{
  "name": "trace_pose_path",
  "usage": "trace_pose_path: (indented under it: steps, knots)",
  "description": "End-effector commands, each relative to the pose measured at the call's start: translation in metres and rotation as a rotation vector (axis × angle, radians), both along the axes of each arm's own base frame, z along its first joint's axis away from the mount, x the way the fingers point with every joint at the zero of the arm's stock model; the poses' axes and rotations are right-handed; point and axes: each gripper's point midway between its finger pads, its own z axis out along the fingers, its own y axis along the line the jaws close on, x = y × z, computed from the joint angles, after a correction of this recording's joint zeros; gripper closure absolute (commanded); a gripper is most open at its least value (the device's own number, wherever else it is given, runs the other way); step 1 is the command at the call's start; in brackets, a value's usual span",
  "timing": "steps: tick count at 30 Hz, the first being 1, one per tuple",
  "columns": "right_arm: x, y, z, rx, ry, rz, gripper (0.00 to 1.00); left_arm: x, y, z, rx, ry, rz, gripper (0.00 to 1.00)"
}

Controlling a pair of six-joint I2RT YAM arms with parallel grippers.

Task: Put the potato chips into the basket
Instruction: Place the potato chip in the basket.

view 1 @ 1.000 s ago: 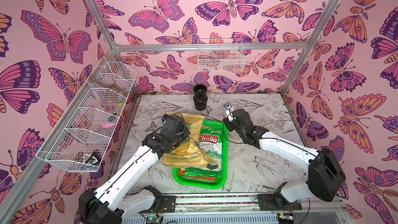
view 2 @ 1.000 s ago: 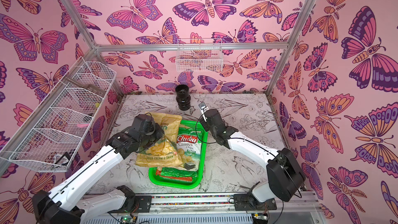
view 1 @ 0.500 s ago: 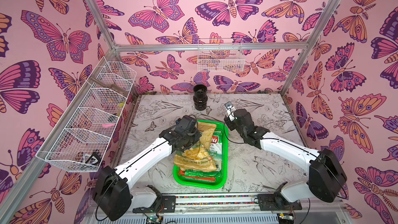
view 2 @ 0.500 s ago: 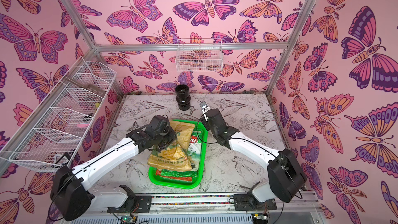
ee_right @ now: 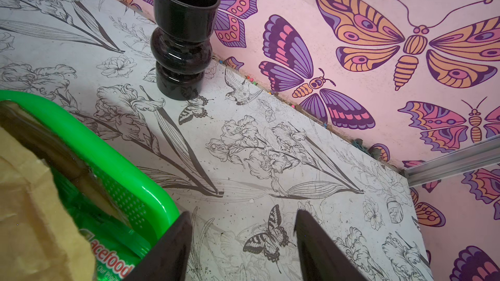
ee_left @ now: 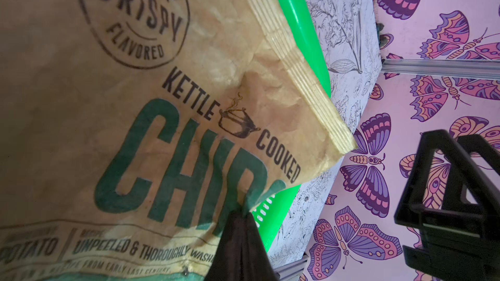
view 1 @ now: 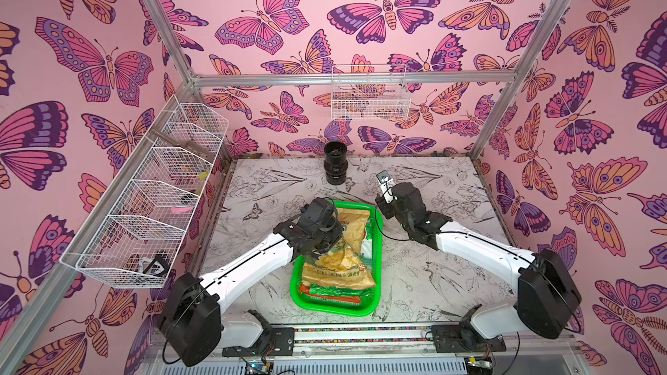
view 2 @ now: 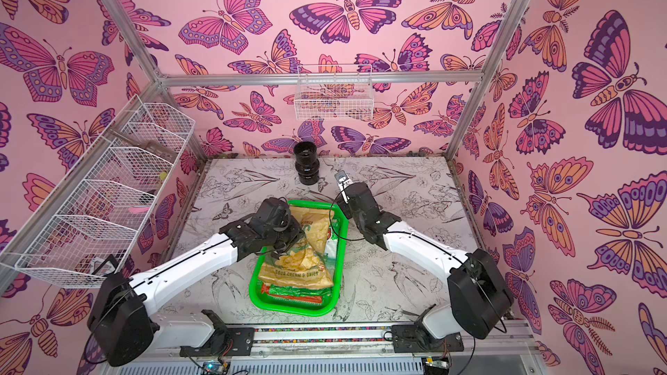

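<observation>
You're at the release: the Sour Cream & Onion chips bag (view 1: 337,268) lies on the other bags (view 1: 335,291) in the green basket (view 1: 332,310), left gripper (ee_left: 332,177) only just starting to open on it, right gripper (ee_right: 243,228) spread empty nearby, so let go, then lift straight clear.

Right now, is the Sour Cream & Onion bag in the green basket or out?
In: the Sour Cream & Onion bag lies atop other bags inside the basket rim.

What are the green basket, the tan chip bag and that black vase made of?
Basket: glossy moulded plastic, judging by its shiny rim and perforations.
Bag: matte, creased film or paper with a ribbed seal.
Vase: glossy, probably glazed ceramic or glass, since it shows sharp reflections.
</observation>
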Motion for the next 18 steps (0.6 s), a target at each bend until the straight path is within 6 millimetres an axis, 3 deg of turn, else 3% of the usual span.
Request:
trace_pose_path:
  steps: [1, 3, 8, 14, 18]
  knots:
    - [0.0, -0.001, 0.004, 0.029, -0.001, -0.001, 0.36, 0.001, -0.007, -0.006, -0.034, 0.019, -0.001, 0.56]
    - [-0.001, 0.0, 0.005, 0.039, 0.005, 0.001, 0.36, 0.003, -0.006, -0.003, -0.028, 0.002, -0.003, 0.49]
    - [-0.013, 0.019, 0.003, 0.064, 0.07, 0.12, 0.37, 0.004, 0.006, 0.0, 0.015, -0.05, 0.001, 0.51]
    - [-0.073, 0.083, 0.005, 0.26, 0.304, 0.537, 0.45, -0.013, 0.004, -0.041, 0.056, 0.08, -0.057, 0.51]
    - [-0.102, 0.11, 0.007, 0.436, 0.456, 0.669, 0.54, -0.026, 0.017, -0.071, 0.071, 0.179, -0.052, 0.51]
